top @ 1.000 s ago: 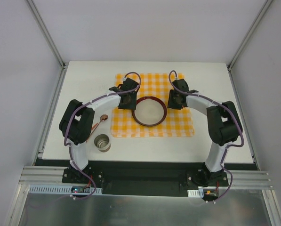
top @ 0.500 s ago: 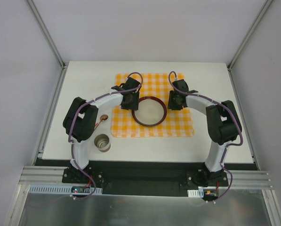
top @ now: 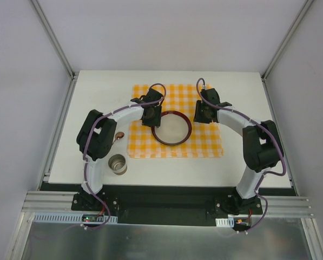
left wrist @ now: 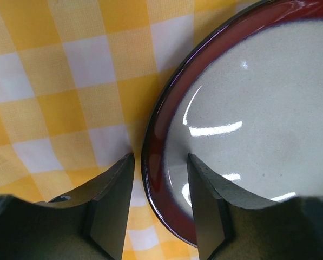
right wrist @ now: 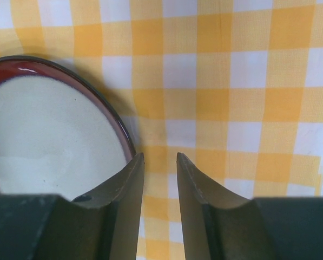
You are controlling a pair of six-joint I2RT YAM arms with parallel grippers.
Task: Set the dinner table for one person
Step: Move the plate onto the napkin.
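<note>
The white dinner table (top: 248,89) carries an orange-and-white checkered mat (top: 204,143). A cream plate with a dark red rim (top: 172,128) lies on the mat. My left gripper (top: 152,115) is at the plate's upper left edge. In the left wrist view it (left wrist: 160,158) is open, the jaws straddling the plate's rim (left wrist: 156,141), one finger outside over the mat (left wrist: 69,81), one over the plate. My right gripper (top: 200,113) is at the plate's upper right. In the right wrist view it (right wrist: 160,155) is narrowly open and empty over the mat (right wrist: 231,81), just beside the plate (right wrist: 47,124).
A small metal cup (top: 117,164) stands on the table near the left front edge. A copper spoon (top: 118,136) lies left of the mat, its handle partly hidden under the left arm. Grey walls and frame posts enclose the table.
The left arm's elbow has swung right and forward, and the left gripper has edged right onto the plate's rim. The right arm has shifted slightly right. The plate has not moved.
</note>
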